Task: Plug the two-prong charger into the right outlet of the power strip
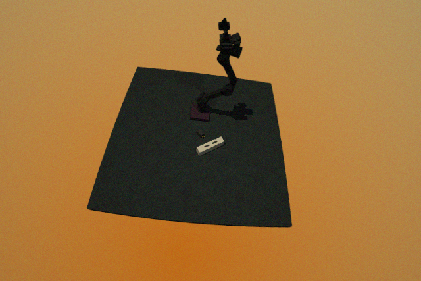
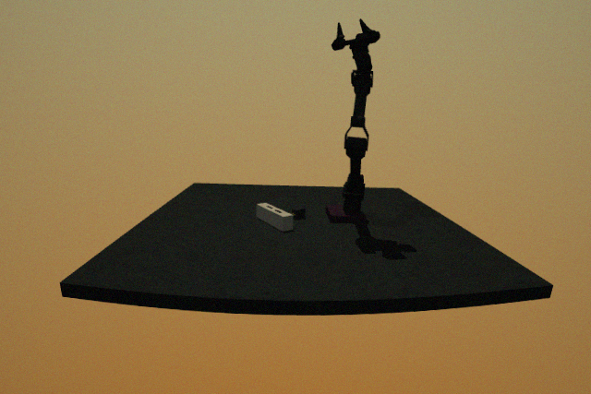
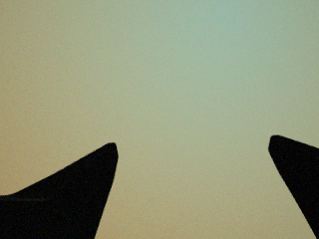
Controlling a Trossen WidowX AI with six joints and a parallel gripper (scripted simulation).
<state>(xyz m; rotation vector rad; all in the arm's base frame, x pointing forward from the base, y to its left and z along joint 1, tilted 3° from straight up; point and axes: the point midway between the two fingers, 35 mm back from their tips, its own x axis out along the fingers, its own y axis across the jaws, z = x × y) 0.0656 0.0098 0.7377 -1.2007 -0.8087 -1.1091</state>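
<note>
A white power strip [image 1: 211, 147] [image 2: 274, 219] with two dark outlets on its top face lies on the dark table. A small dark charger [image 1: 200, 133] [image 2: 299, 213] with two brass-coloured prongs lies on the table beside the strip, between it and the arm's base. The prongs point toward the strip in the top view. My gripper [image 2: 350, 22] [image 3: 193, 146] is open and empty, high above the table, with its fingers pointing up. The wrist view shows only the two dark fingertips and plain background. Neither the charger nor the strip shows there.
A dark purple-red square block [image 1: 199, 113] [image 2: 335, 213] lies at the arm's base. The raised arm casts a shadow on the dark square table [image 1: 190, 185] [image 2: 238, 275]. The table's edges drop off on all sides.
</note>
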